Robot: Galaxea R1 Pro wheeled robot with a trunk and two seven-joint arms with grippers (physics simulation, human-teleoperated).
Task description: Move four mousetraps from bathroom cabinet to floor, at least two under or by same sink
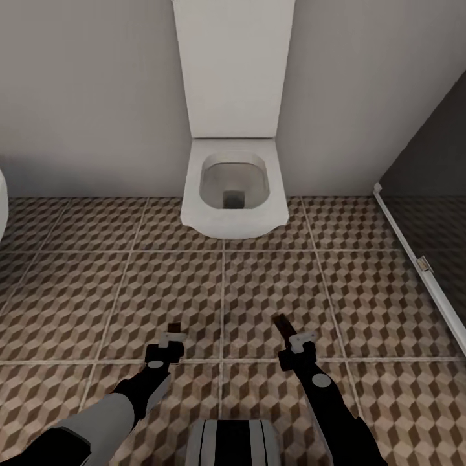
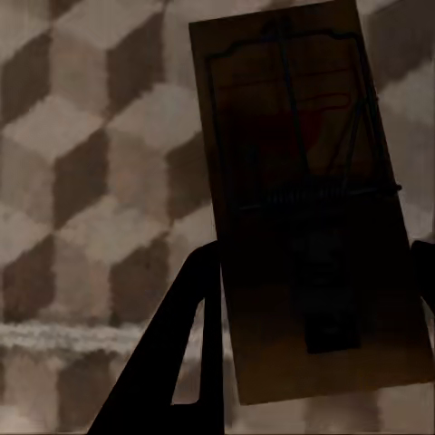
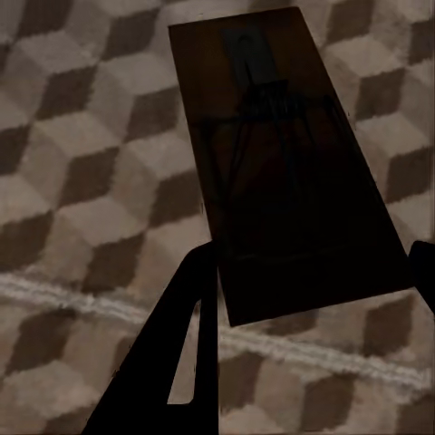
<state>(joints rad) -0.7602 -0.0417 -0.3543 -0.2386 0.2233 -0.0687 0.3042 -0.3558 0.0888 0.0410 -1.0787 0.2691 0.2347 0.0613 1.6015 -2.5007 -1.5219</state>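
Facing a white wall-hung toilet (image 1: 232,188) with its lid up against a pale wall, and standing on the bathroom floor (image 1: 97,291) of brown, beige and cream cube-pattern tiles with pale grout lines. To the right, a dark glass panel (image 1: 433,194) in a white frame with a small metal hinge. At the far left edge, a sliver of a rounded white fixture (image 1: 2,200), too little to name. Both arms reaching forward and down, low over the tiles. Left hand (image 1: 172,338) clamped on a mousetrap (image 1: 173,327), seen from the head as a small dark brown tab past the pale fingertips; in the left wrist view the same mousetrap (image 2: 313,199) as a flat wooden board between the dark fingers (image 2: 172,362), with dark wire, a coiled spring across the middle and a faint red mark, tiles behind it. Right hand (image 1: 299,340) likewise closed on a second mousetrap (image 1: 282,325), angled toward the upper left in the head view; in the right wrist view that board (image 3: 285,159) dark and shadowed, wire bar just discernible, held between the fingers (image 3: 181,353) above a grout line. Whether either board touches the floor: cannot tell. At the bottom of the head view, the robot's grey-and-black trunk (image 1: 233,443).
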